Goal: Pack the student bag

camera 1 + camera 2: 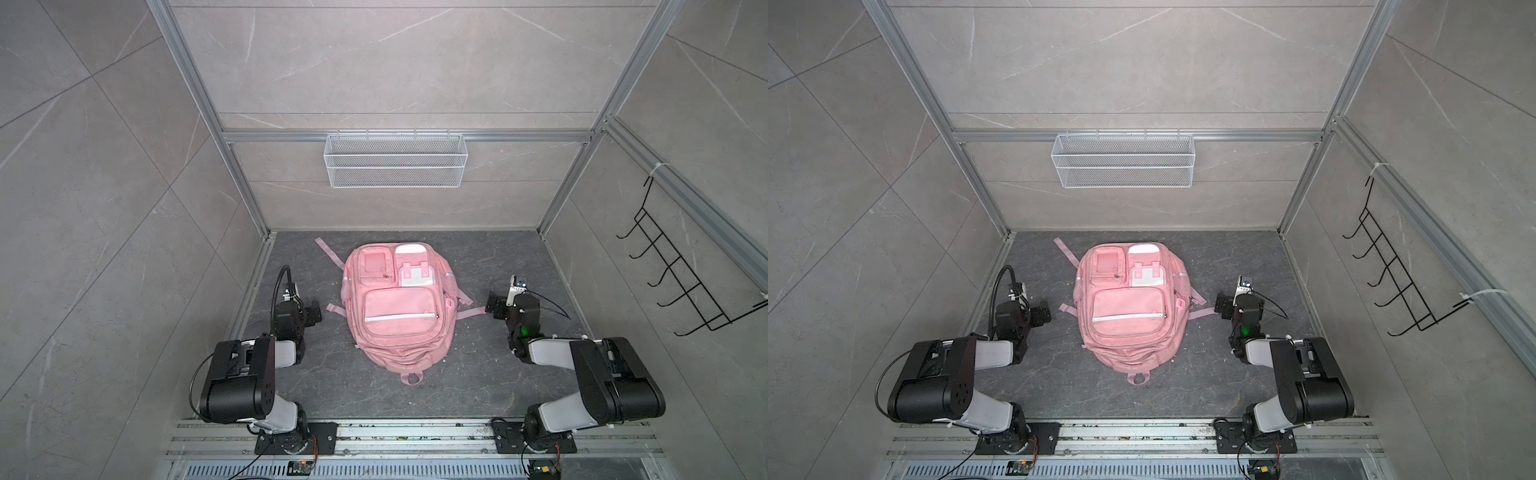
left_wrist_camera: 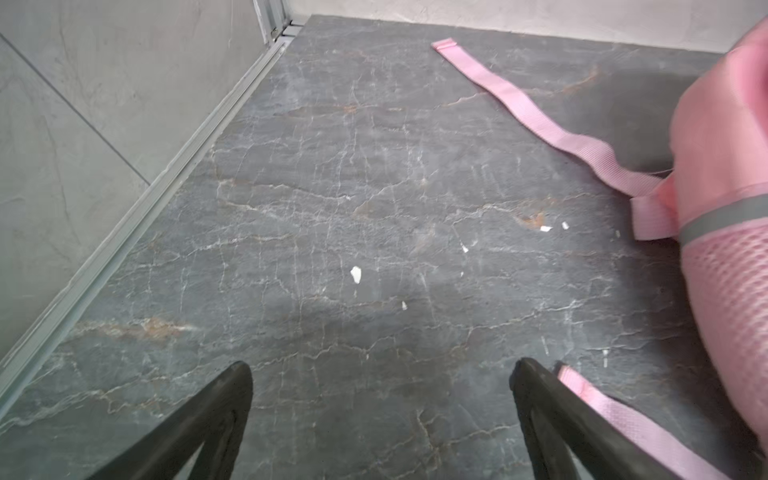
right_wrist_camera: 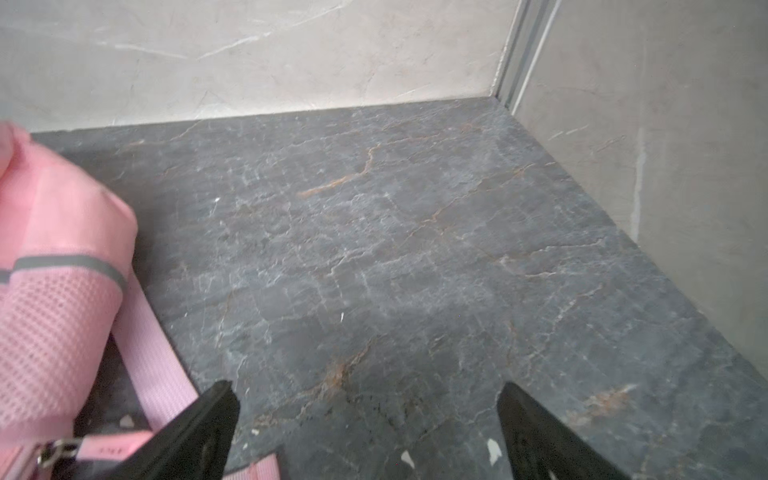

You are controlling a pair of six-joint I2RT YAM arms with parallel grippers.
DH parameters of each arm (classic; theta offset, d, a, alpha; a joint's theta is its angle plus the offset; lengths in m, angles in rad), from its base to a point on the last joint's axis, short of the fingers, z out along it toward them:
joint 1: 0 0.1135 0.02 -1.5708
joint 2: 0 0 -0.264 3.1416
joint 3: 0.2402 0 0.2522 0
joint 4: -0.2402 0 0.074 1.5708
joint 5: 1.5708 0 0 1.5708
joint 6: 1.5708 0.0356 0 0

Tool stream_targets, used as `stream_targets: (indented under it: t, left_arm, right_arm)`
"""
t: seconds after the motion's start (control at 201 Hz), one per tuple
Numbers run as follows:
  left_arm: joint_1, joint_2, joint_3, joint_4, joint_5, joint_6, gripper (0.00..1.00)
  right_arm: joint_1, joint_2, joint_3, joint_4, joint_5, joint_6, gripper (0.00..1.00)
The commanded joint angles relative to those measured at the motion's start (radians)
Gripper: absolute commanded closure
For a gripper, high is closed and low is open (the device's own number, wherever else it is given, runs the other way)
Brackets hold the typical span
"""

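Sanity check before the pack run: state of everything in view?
bag: lying flat, front up, pockets look shut
left gripper: open, holding nothing
right gripper: open, holding nothing
basket: hung, empty
hooks: bare
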Motion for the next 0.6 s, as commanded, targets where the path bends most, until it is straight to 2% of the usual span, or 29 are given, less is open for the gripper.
stream_targets:
  t: [0.0,0.055,0.593]
  left_arm:
    - [0.002,-0.006,0.008,0.07,0.025,0.013,0.0]
    - [0.002,-0.005,0.008,0.069,0.025,0.012,0.0]
    - [0.001,-0.005,0.009,0.067,0.021,0.013,0.0]
  right_arm:
    - [-0.005,0.02,-0.017,0.141,-0.088,-0.037,0.0]
    - [-0.006,0.006,-0.006,0.087,-0.089,-0.034,0.0]
    - [-0.006,0.008,-0.011,0.107,-0.086,-0.035,0.0]
